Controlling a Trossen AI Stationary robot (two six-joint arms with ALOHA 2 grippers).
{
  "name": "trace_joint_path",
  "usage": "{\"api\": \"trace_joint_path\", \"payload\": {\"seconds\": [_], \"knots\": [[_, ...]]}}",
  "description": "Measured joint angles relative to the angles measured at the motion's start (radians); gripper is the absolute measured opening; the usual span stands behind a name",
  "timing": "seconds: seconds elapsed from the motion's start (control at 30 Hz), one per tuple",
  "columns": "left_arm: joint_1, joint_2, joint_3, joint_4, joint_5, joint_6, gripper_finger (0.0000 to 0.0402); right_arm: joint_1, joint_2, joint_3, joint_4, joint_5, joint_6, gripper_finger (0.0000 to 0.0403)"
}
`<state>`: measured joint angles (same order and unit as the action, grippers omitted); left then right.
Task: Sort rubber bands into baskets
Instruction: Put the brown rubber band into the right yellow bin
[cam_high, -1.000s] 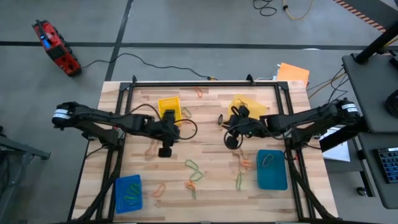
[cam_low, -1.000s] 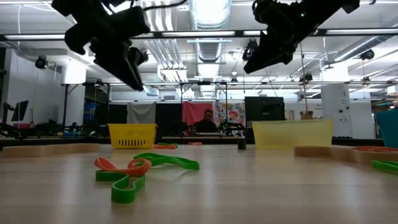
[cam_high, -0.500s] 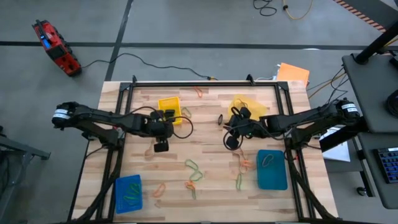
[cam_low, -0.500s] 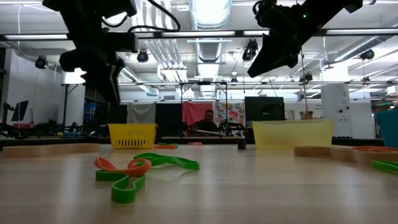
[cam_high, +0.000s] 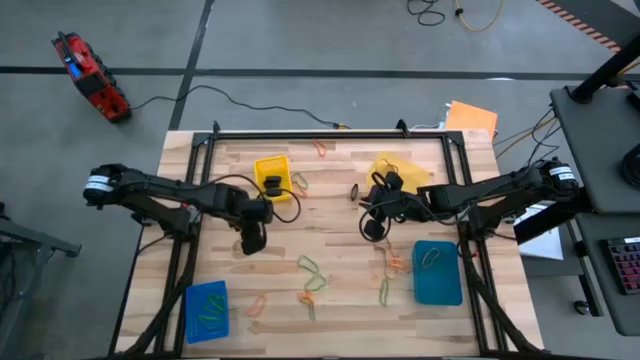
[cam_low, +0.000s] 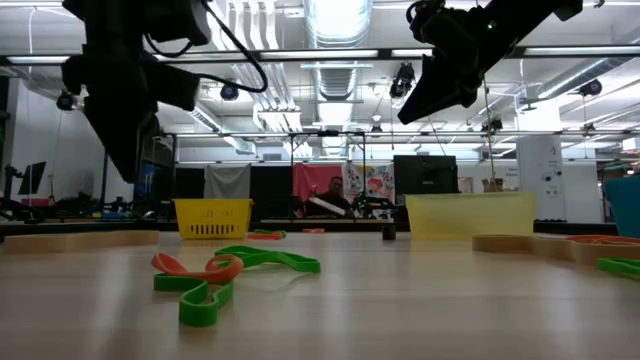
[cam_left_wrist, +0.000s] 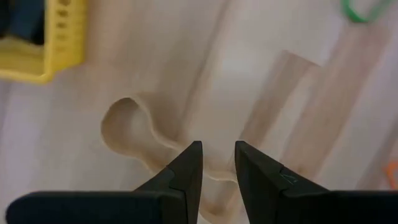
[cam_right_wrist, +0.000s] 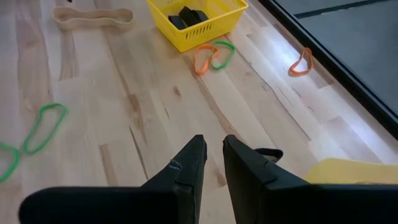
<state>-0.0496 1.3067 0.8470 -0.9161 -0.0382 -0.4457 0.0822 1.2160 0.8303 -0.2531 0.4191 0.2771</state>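
My left gripper (cam_high: 250, 243) points down at the table's left middle, over one end of a tan rubber band (cam_left_wrist: 107, 127). Its fingers stand a narrow gap apart and are clear of the band. My right gripper (cam_high: 372, 230) hangs raised at the centre right, slanting toward the far left, also with a narrow gap and nothing in it. A black band (cam_right_wrist: 268, 153) lies on the wood just beyond it. Green and orange bands (cam_high: 310, 280) lie toward the near edge. The yellow basket (cam_high: 272, 176), pale yellow basket (cam_high: 395, 168), teal basket (cam_high: 437, 272) and blue basket (cam_high: 207, 311) rest on the table.
A black metal frame (cam_high: 330, 133) runs along the far edge and down both sides of the table. More bands lie by the yellow basket (cam_right_wrist: 212, 57) and at the far edge (cam_right_wrist: 301, 63). A flat orange sheet (cam_high: 471, 118) lies off the far right corner.
My left gripper has tipped from slanting to pointing nearly straight down and rolled about its own axis. It has shifted a little toward the table's left edge and sunk slightly, ending over the tan band. The gap between its fingers looks unchanged.
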Motion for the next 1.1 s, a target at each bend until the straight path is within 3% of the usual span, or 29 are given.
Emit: {"api": "trace_joint_path", "payload": {"seconds": [0.23,0.67,1.1], "knots": [[-0.002,0.0,-0.033,-0.005,-0.067,-0.095,0.0093,0.005,0.0,0.0,0.0,0.0,0.037,0.0054],[-0.013,0.0,-0.197,0.127,-0.068,-0.084,0.0178,0.007,0.0,0.0,0.0,0.0,0.034,0.0054],[-0.012,0.001,-0.273,0.268,-0.11,-0.099,0.0184,0.007,0.0,0.0,0.001,0.0,0.036,0.0054]]}}
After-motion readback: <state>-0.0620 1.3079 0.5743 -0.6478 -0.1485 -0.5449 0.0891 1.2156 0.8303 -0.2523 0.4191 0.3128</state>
